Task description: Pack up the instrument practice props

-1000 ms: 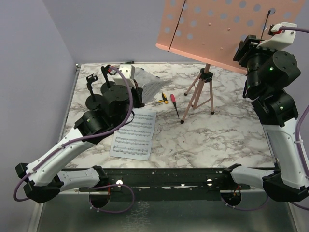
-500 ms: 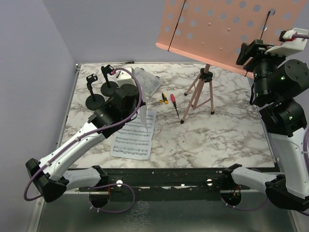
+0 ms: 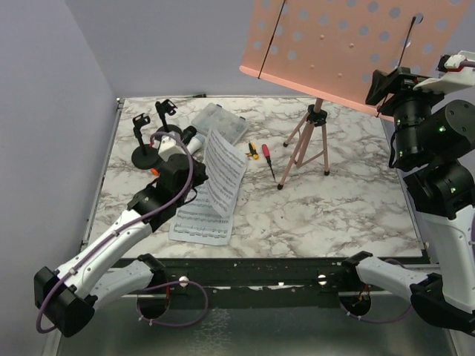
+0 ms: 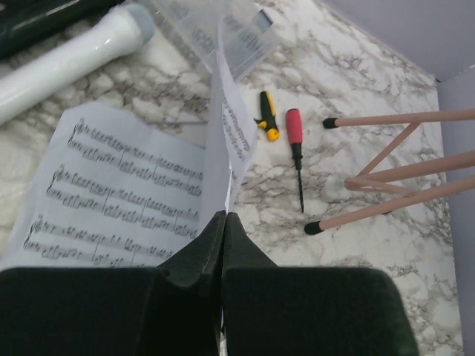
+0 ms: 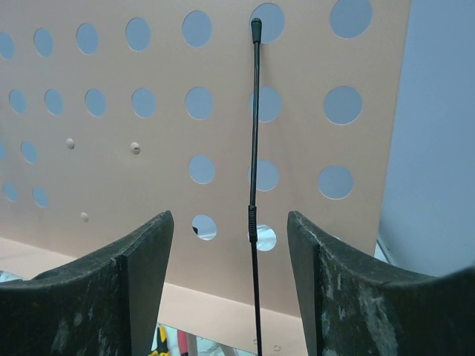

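Pinching one sheet-music page upright between pressed-together fingers, the left gripper hangs near the left edge of the marbled table over a second page lying flat, with two screwdrivers and one clear box beyond. Two black mic holders stand at the far-left corner near one grey-headed microphone. By the far-right corner the right gripper has its fingers spread either side of a black rod on the perforated desk of the pink tripod, lilac walls behind.

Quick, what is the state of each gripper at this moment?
Left gripper: shut on a sheet-music page.
Right gripper: open, holding nothing, jaws facing the pink desk.
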